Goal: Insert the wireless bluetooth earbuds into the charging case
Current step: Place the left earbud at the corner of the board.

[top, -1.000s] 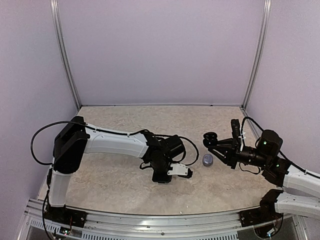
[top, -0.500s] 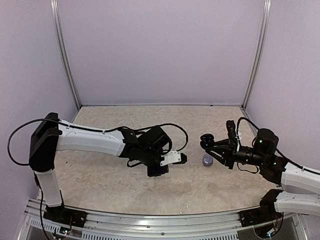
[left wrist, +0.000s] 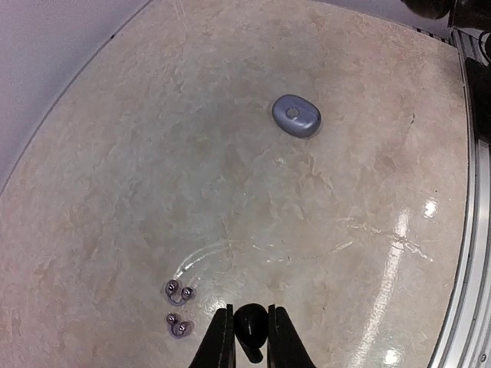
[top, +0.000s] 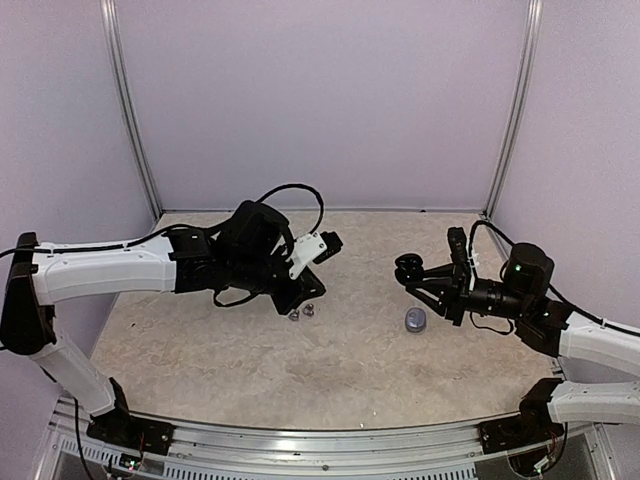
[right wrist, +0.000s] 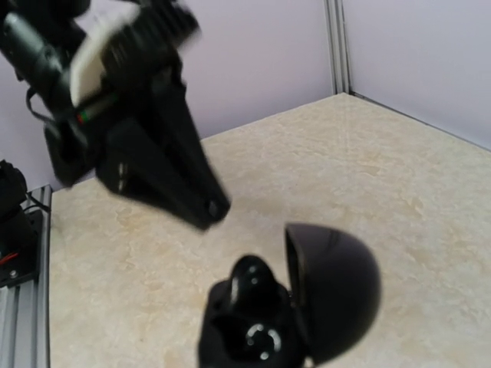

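My left gripper (left wrist: 250, 310) is shut on a black earbud (left wrist: 252, 328) and holds it well above the table; it also shows in the top view (top: 322, 246). Two silvery-grey earbuds (left wrist: 181, 291) (left wrist: 178, 326) lie on the table below it, also in the top view (top: 302, 312). My right gripper (top: 424, 277) is shut on an open black charging case (top: 408, 268) and holds it in the air. In the right wrist view its lid (right wrist: 335, 291) stands open and one black earbud (right wrist: 253, 277) sits inside, beside an empty slot (right wrist: 261, 339). The right fingers are hidden there.
A closed grey-purple oval case (top: 415, 319) lies on the table between the arms, also in the left wrist view (left wrist: 296, 116). Metal rails run along the table's near edge (top: 300, 440). Walls enclose the back and sides.
My left arm has risen and swung back and left with the black earbud, uncovering the two silvery earbuds. My right gripper has shifted slightly left with the open case.
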Robot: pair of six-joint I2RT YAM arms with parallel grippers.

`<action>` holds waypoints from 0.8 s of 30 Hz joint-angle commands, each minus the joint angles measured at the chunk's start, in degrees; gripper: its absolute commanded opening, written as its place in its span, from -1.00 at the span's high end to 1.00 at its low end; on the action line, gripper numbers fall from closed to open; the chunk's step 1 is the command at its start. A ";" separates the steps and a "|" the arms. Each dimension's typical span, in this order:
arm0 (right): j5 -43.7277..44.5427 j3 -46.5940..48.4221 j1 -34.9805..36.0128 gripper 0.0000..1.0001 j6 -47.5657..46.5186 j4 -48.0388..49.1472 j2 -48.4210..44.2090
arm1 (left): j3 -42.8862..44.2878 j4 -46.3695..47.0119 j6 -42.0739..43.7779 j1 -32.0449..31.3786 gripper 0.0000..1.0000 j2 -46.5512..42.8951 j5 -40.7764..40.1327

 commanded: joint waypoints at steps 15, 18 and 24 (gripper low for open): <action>-2.28 1.74 -0.42 1.00 -0.22 -0.03 0.06 | -10.16 -29.27 -38.37 -3.49 0.85 2.92 -0.22; -2.87 2.07 -0.45 1.00 -0.38 -0.03 0.49 | -12.81 -29.42 -40.20 -3.45 0.83 2.51 0.09; -3.31 2.11 -0.45 1.00 -0.52 0.15 0.71 | -15.07 -28.92 -40.87 -3.36 0.78 3.60 1.25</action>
